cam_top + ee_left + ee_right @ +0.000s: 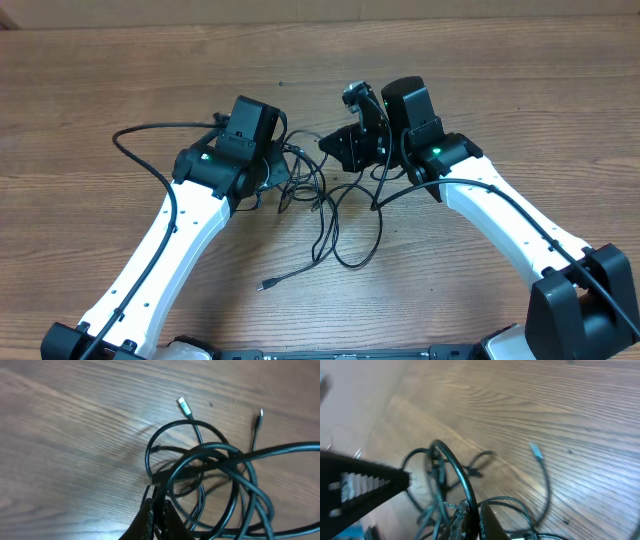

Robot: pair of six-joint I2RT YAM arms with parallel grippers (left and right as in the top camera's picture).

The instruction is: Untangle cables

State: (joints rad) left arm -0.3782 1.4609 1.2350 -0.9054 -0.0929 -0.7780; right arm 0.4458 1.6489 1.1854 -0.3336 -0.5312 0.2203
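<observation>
Black cables [210, 446] tangled on wooden table [100, 80]; left pincer [157, 505], right pincer [476, 512] both clamp strands.

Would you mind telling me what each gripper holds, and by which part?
Both are shut on the cables: the left gripper pinches strands at the tangle's edge, the right gripper apparently a loop mid-length.

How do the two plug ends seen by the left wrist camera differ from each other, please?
The broad plug is a flat silvery rectangle; the slim plug is a much narrower tip. The broad plug tilts toward the view's upper left, whereas the slim plug points almost straight up. Both end thin black cords, lie bare on the table and stick out beyond the tangled cables.
</observation>
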